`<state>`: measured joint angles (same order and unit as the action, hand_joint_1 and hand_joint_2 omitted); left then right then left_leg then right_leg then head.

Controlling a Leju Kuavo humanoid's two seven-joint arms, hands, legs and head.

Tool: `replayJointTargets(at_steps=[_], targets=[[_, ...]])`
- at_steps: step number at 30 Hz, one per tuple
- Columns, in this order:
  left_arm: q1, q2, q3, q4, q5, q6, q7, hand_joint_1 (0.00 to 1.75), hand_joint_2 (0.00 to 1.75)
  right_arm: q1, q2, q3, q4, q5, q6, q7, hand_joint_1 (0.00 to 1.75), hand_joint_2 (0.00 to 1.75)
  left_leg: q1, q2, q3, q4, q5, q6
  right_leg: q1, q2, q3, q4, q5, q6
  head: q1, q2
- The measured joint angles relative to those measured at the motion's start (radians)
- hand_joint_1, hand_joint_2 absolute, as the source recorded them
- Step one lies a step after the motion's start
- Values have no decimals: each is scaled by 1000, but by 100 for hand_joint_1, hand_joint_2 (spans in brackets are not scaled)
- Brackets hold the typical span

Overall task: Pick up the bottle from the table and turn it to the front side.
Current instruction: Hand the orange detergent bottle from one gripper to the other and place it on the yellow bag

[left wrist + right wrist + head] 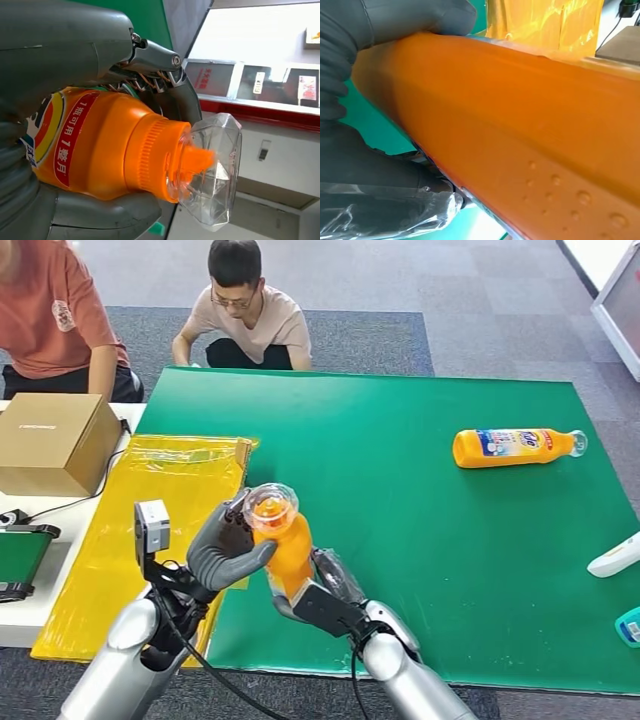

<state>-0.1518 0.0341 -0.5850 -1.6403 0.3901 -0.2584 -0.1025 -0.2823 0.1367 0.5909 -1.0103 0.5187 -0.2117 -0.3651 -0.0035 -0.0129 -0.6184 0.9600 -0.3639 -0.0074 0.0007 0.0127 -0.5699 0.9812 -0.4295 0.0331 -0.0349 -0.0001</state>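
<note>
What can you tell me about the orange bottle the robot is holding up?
The orange bottle looks like glossy plastic, with a ribbed orange collar and a clear faceted cap over an orange spout. A red, yellow and white label bears Chinese text. It is held above the green mat, cap up: the left hand grips its upper part, the right hand its base.

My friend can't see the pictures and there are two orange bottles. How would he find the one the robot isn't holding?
Start at the big green mat covering the table. Look toward its far right side: the second orange bottle lies flat there, clear cap pointing right. Unlike the held bottle, which both robot hands lift at the near edge, nothing touches it.
</note>
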Motion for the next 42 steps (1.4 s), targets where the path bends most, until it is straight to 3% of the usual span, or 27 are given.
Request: replayJointTargets(at_steps=[6, 10, 15, 20, 26, 31, 36, 39, 42], targets=[[-32, 32, -8, 0, -89, 8, 32, 175, 175, 9, -13, -5, -18, 14, -7, 12, 175, 175, 0, 0, 0, 0, 0, 0, 0, 0, 0, 0, 0, 0, 0, 0], [-42, 48, -9, 0, -124, 16, 37, 175, 175, 13, -19, -9, -24, 18, -13, 17, 2, 175, 0, 0, 0, 0, 0, 0, 0, 0, 1, 0, 0, 0, 0, 0], [6, 60, 1, -7, -239, 107, 0, 175, 175, 11, -20, -13, -67, 7, -32, 25, 0, 175, 0, 1, 0, 0, 0, 0, 0, 1, -1, 0, 0, 0, 0, 0], [64, 48, 34, -61, -574, 307, -74, 175, 175, 25, -22, -51, -132, -6, -34, 38, 0, 175, 0, 1, -1, 0, 0, 0, 0, 1, -1, 0, 0, 0, 0, 0], [105, 23, 50, -123, -994, 527, -98, 175, 175, 47, -25, -115, -219, -12, -34, 45, 0, 175, 0, 1, -1, 0, 0, 0, 0, 1, -1, 0, 0, 0, 0, 0], [113, 10, 47, -124, -1445, 724, -33, 175, 175, 44, -25, -159, -279, -25, -25, 49, 0, 175, 0, 1, -1, 0, 0, 0, 0, 1, -1, 0, 1, 0, 0, 0], [108, 9, 41, -71, -1741, 832, 73, 175, 175, 28, -25, -171, -308, -42, -24, 58, 0, 175, 0, 1, -1, 0, 1, 0, 0, 1, -1, 0, 1, 0, 0, 0], [99, 12, 47, 12, -1875, 913, 139, 175, 175, 16, -25, -177, -316, -60, -43, 66, 0, 175, 0, 1, -1, 0, 1, 0, 0, 1, -1, 0, 1, 0, 0, 0], [84, 15, 71, 118, -1871, 945, 154, 175, 175, 5, -25, -180, -323, -78, -57, 64, 0, 175, 0, 1, -1, 0, 1, -1, 0, 1, -2, 0, 1, -1, 0, 0]])
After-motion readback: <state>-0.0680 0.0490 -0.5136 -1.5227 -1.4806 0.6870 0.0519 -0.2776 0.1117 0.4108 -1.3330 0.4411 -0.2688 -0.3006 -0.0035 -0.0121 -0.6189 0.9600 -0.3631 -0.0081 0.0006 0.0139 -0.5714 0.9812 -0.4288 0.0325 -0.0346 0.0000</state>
